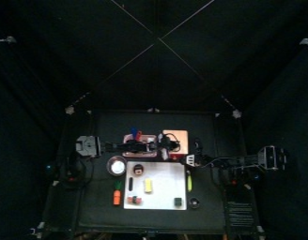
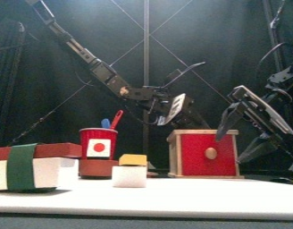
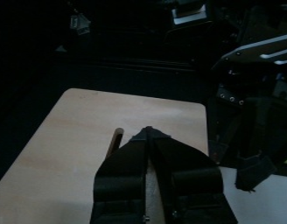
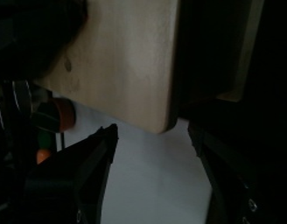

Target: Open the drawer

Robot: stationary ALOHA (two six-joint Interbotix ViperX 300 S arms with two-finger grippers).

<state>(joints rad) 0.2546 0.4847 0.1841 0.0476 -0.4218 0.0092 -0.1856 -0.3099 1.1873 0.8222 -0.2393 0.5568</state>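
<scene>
- Over the drawer (image 3: 111, 140), left gripper (image 3: 150, 133): jaw tips meet, look pressed together on top of the box; can't tell if they pinch anything.
- Right gripper (image 2: 238, 112): jaws spread wide, just right of drawer, nothing held.
- Drawer sits mid-table at rear, by white board (image 1: 161, 187), red cup (image 2: 97, 150) to its left.

light: dim, black surround — table lit from above | wrist views: blurred
</scene>
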